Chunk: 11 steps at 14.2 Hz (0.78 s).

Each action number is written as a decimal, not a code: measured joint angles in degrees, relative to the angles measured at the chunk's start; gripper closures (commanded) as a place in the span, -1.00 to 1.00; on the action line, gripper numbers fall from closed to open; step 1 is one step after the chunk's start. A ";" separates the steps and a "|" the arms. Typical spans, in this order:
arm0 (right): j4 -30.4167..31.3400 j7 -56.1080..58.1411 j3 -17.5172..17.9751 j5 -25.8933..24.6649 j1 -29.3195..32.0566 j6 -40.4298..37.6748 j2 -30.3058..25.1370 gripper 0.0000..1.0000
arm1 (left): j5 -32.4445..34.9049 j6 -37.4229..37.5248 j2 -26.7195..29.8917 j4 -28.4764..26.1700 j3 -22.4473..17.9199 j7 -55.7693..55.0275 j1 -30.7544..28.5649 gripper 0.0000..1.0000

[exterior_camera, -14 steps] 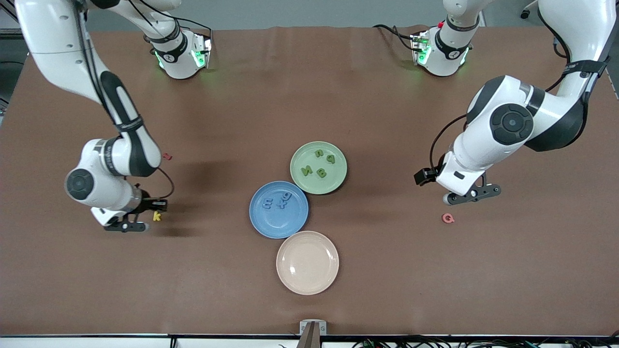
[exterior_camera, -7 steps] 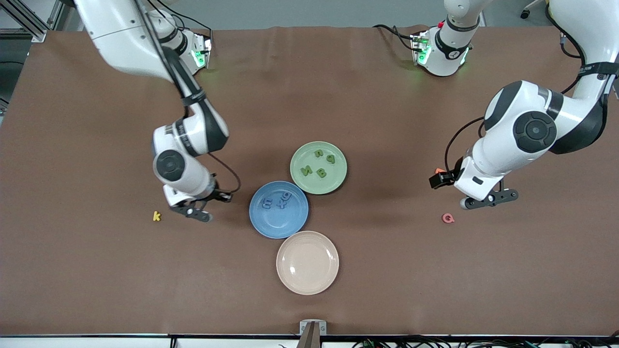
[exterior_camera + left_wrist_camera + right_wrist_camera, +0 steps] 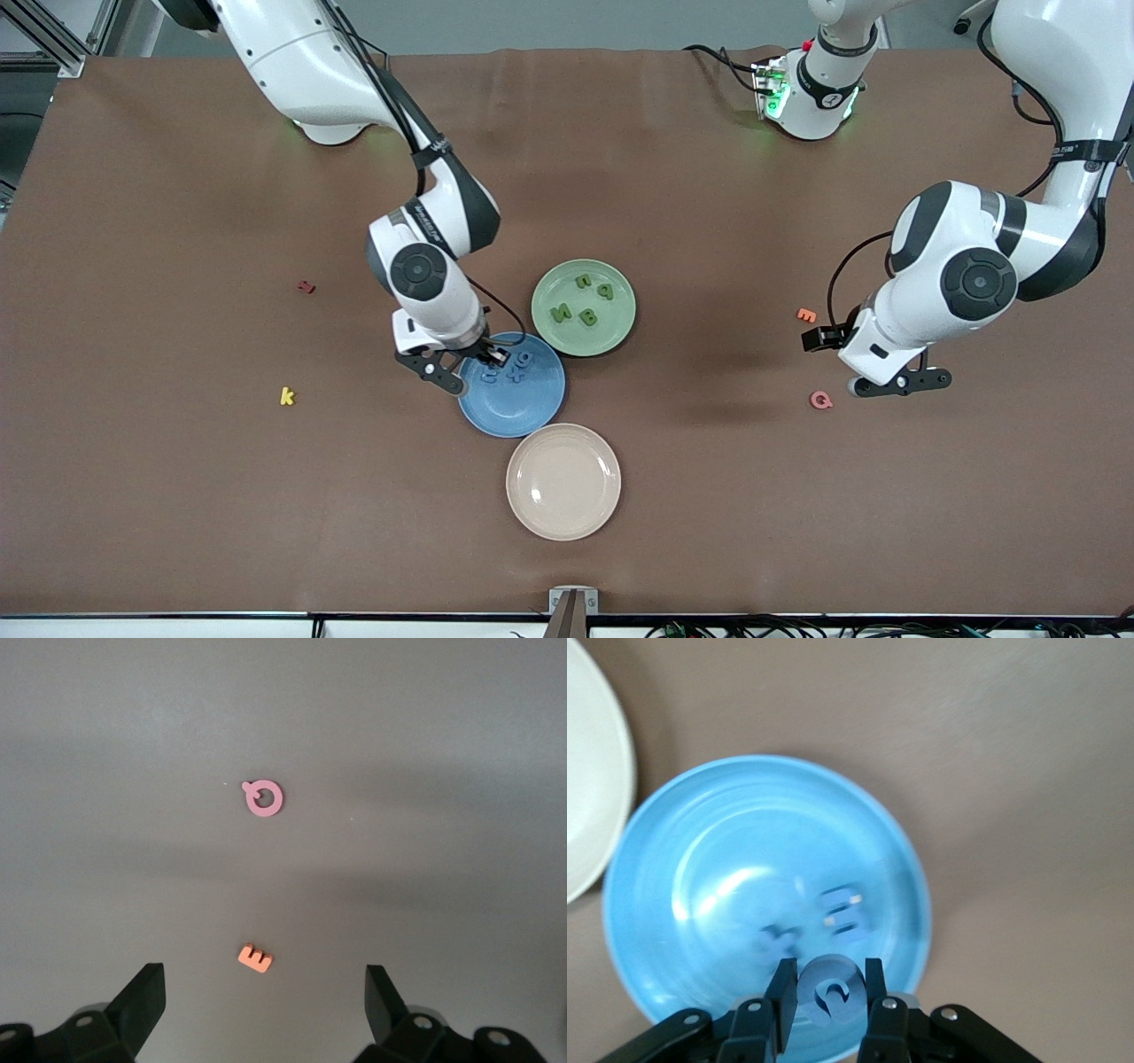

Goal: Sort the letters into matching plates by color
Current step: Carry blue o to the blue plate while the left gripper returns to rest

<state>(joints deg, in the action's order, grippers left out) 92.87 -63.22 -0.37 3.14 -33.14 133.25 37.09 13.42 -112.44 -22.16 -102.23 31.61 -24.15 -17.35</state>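
My right gripper (image 3: 478, 363) is over the blue plate (image 3: 532, 416) and is shut on a rounded blue letter (image 3: 805, 997), seen between its jaws in the right wrist view (image 3: 830, 967). Other blue letters (image 3: 518, 372) lie in that plate; the right wrist view shows a blue E (image 3: 843, 911) on the blue plate (image 3: 638, 868). The pale green plate (image 3: 620, 292) holds green N (image 3: 561, 312), B (image 3: 587, 316), n (image 3: 583, 282) and p (image 3: 605, 289). My left gripper (image 3: 895, 383) is open and empty above the table at the left arm's end (image 3: 263, 1001).
An orange E (image 3: 806, 315) and a pink Q (image 3: 821, 400) lie by the left gripper; both show in the left wrist view, E (image 3: 255, 958) and Q (image 3: 263, 799). A cream plate (image 3: 563, 481) sits nearest the camera. A yellow k (image 3: 286, 396) and a dark red letter (image 3: 306, 286) lie toward the right arm's end.
My right gripper has left the yellow k and swung to over the blue plate, carrying a blue letter. My left gripper has drifted slightly toward its own end of the table.
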 measured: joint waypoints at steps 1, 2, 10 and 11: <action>-2.23 -1.85 -0.01 0.00 -0.74 0.03 1.84 1.00 | -3.18 0.00 1.40 0.13 -5.48 3.16 3.94 -0.98; -4.38 -3.30 -0.02 0.00 -1.33 0.05 3.60 1.00 | -6.04 0.03 2.93 0.13 -10.43 6.37 7.33 -0.98; -15.17 -9.39 -0.03 0.00 -3.59 0.15 11.69 -0.49 | -13.47 0.63 13.77 -4.46 -26.49 19.87 15.83 -0.99; -15.57 -9.89 -0.04 0.04 -3.70 0.14 11.98 -0.98 | -13.93 1.08 15.57 -5.30 -27.33 20.74 15.72 -0.99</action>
<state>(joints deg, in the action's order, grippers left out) 77.30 -73.12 -0.41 3.18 -36.84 133.39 49.08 -0.51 -111.36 -6.60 -107.53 4.29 -3.41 -1.63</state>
